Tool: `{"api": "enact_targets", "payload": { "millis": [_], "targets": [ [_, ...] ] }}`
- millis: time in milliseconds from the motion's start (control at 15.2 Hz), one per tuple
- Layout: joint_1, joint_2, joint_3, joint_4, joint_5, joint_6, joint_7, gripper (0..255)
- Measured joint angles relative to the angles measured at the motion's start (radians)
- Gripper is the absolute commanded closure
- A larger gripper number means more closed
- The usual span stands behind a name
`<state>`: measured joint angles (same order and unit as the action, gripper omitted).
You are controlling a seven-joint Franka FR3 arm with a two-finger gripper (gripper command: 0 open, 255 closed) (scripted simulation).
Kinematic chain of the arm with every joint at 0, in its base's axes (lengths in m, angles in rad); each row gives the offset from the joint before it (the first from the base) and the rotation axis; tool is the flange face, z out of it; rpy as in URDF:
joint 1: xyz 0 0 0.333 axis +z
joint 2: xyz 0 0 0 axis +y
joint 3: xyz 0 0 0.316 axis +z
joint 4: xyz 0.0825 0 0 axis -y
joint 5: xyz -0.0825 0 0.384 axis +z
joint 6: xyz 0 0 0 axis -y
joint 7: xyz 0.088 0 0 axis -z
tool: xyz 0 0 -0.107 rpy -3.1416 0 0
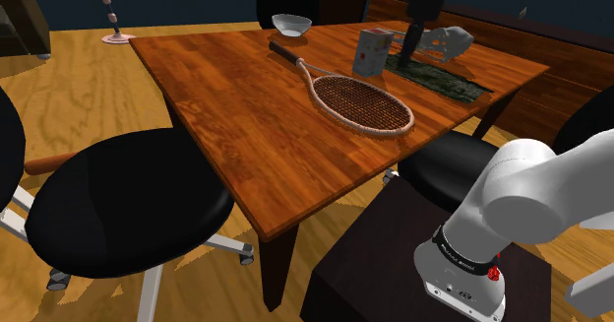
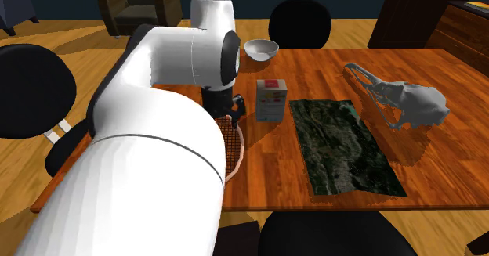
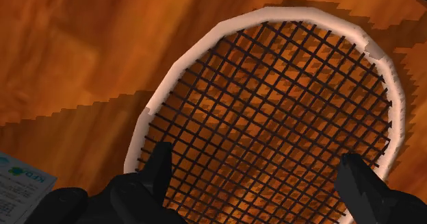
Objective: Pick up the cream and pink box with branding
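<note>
The cream and pink box (image 1: 372,51) stands upright on the wooden table (image 1: 226,94), between a racket head and a dark mat. It has a pink top band and small print on its face (image 2: 271,99). My gripper (image 3: 259,181) hangs open above the racket head (image 3: 274,113), its fingers (image 3: 161,168) wide apart with nothing between them. A corner of the box (image 3: 19,185) shows off to one side of the fingers. In the second exterior view the gripper (image 2: 227,108) is just left of the box. In the shoulder view the gripper (image 1: 407,49) shows to the right of the box.
A racket (image 1: 356,101) lies diagonally across the table. A white bowl (image 1: 292,23) sits at the far edge. A dark mat (image 2: 341,145) and a grey skull-like object (image 2: 403,102) lie beyond the box. Black chairs (image 1: 128,212) surround the table.
</note>
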<state>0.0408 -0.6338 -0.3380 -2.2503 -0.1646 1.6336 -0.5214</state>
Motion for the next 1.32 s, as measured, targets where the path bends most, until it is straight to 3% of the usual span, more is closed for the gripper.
{"api": "enact_targets", "payload": {
  "millis": [462,660,858,990,1254,1320],
  "targets": [
    [0.099,0.237,-0.221,0.243,0.048,0.017,-0.427,0],
    [0.139,0.37,-0.32,0.373,0.118,0.004,-0.63,0],
    [0.16,0.555,-0.414,0.543,0.241,-0.033,-0.846,0],
    [0.137,0.679,-0.455,0.658,0.336,-0.077,-0.99,0],
    [0.004,0.943,-0.459,0.952,0.536,-0.213,-1.229,0],
    [-0.017,0.973,-0.452,0.982,0.558,-0.224,-1.256,0]
  ]
}}
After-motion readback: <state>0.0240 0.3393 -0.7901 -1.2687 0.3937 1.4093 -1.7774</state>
